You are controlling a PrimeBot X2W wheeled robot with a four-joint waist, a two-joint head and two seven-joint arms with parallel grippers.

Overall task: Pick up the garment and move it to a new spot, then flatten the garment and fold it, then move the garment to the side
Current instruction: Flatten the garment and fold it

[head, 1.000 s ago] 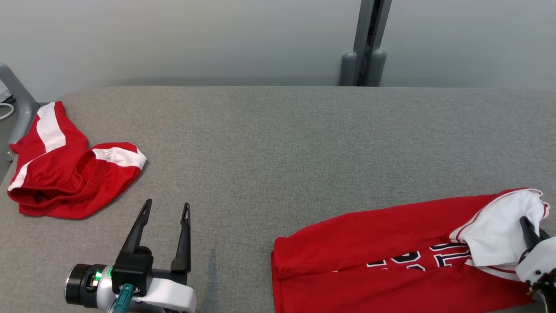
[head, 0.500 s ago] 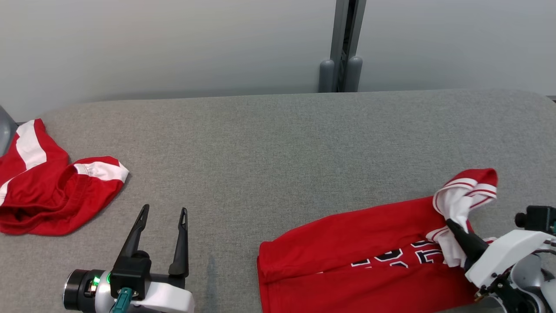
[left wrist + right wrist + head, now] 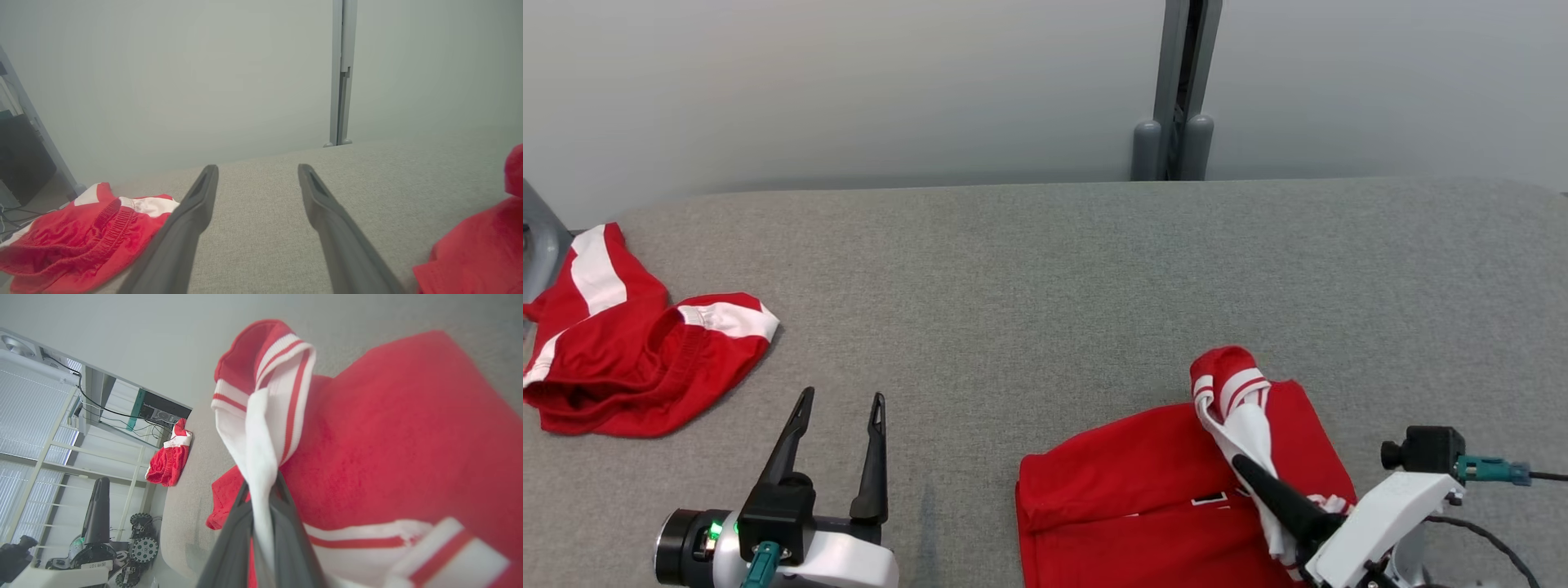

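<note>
Red jersey [image 3: 1143, 482]: one navy-and-white fragment of lettering shows, unreadable. Right gripper [image 3: 1240, 462] is clenched on the jersey's white, red-striped trim, with cloth bunched past its tips. The jersey body lies on the grey bench [image 3: 1045, 269] at 5 o'clock in head view, spreading toward 9 o'clock from that gripper. Left gripper [image 3: 841, 400] is at 7 o'clock, spread wide, empty and clear of the cloth. Red-and-white shorts [image 3: 629, 359] lie at 9 o'clock.

Red jersey [image 3: 1160, 482] bunched at near edge of grey bench [image 3: 1045, 269], right of middle. Right gripper [image 3: 1245, 467] clamped on its white striped sleeve, fabric draped over fingers. Left gripper [image 3: 841, 400] spread wide over near edge, left of middle. Red shorts [image 3: 629, 359] crumpled at left edge.
</note>
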